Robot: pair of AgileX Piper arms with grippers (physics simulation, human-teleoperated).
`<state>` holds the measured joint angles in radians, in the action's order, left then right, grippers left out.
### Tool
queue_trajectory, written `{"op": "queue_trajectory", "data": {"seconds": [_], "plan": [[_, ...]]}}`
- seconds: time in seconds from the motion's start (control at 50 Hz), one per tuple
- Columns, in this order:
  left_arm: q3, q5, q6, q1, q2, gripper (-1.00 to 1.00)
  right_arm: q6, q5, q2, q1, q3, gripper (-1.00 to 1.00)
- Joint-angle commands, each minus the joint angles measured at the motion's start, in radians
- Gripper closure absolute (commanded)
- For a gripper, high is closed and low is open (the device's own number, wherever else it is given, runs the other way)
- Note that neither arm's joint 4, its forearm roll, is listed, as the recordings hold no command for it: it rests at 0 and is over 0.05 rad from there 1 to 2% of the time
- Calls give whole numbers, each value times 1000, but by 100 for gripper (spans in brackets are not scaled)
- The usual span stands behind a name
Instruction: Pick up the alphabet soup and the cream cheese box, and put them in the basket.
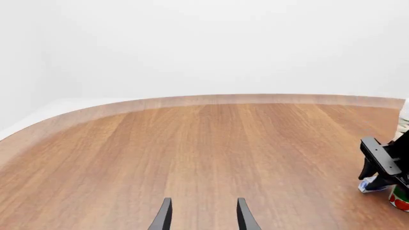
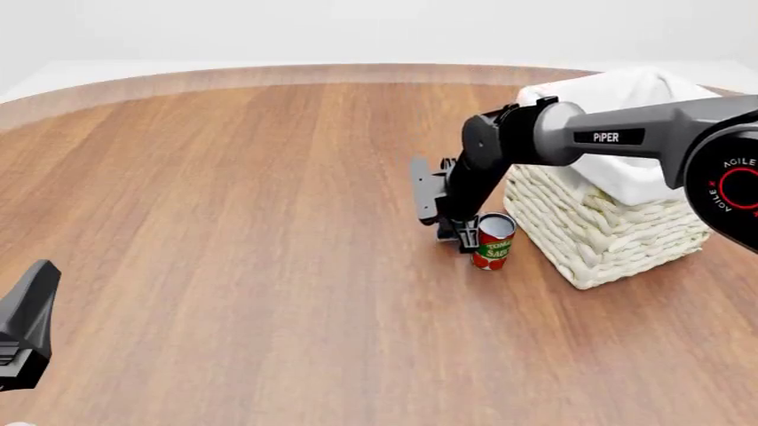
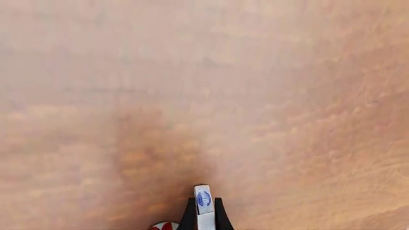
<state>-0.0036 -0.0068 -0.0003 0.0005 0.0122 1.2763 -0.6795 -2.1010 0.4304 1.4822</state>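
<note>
Left wrist view: left pincer (image 1: pixel 203 218) shows only two dark fingertips, spread apart with bare tabletop (image 1: pixel 191 153) between them. Nothing held; it looks along empty wood, apparently parked out of the way. At the far edge of this view the right pincer (image 1: pixel 378 178) stands low over a pale blue-white item, the cream cheese box (image 1: pixel 369 186), with the red and green tomato can (image 1: pixel 400 199) just beside it.

Front view: right arm reaches across in front of the basket (image 2: pixel 604 235), wrist turned down, pincer tips at the tabletop touching or nearly touching the tomato can (image 2: pixel 493 241). The box itself is hidden behind the fingers here. Basket sits just beyond the can, its white liner folded over the rim; judged a short carry once the box is lifted. Left arm is a dark shape at the near left corner, well apart from everything. Alphabet soup is not visible in any view; it may already lie inside the basket, cannot confirm.

Right wrist view: box stands on edge between the two fingers (image 3: pixel 189 216), blue oval logo facing the camera. Fingers are drawn narrow against its thin faces, so the grip takes the box across its slimmest dimension. A red sliver of the can shows beside the fingers. Whether the box has left the tabletop cannot be told.
</note>
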Motion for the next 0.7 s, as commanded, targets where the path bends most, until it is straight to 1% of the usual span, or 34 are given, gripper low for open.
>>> {"op": "queue_trajectory", "data": {"seconds": [0.02,0.34,0.56,0.7], "plan": [[0,0,0,0,0,-100,-7,7,0,7,-5,100],[0,0,0,0,0,-100,-7,51,19,26,40,100],[0,0,-1,0,0,-100,-19,77,38,38,70,100],[0,0,0,0,0,-100,-41,82,68,57,100,100]]}}
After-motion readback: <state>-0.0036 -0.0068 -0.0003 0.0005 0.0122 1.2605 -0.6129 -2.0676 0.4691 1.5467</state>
